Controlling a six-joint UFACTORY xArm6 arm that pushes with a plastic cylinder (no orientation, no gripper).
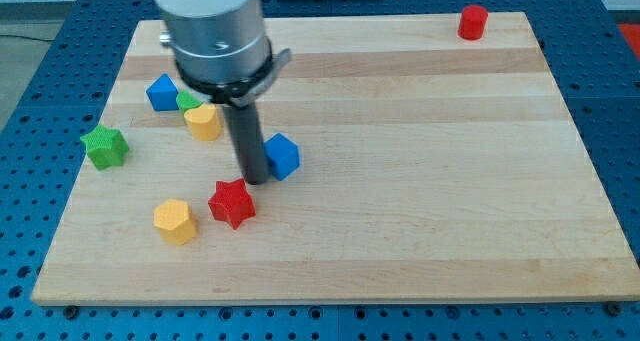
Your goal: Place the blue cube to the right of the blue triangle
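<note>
My tip (254, 179), a plain dark rod with nothing to spread or pinch, touches the left side of the blue cube (283, 156), which sits turned, one corner toward six o'clock, with no long axis. The blue triangle (162, 92) lies well apart at ten o'clock. On the pale wooden board (420, 181), over a blue perforated table (620, 101), lie two blue, two yellow, two red and two green blocks.
</note>
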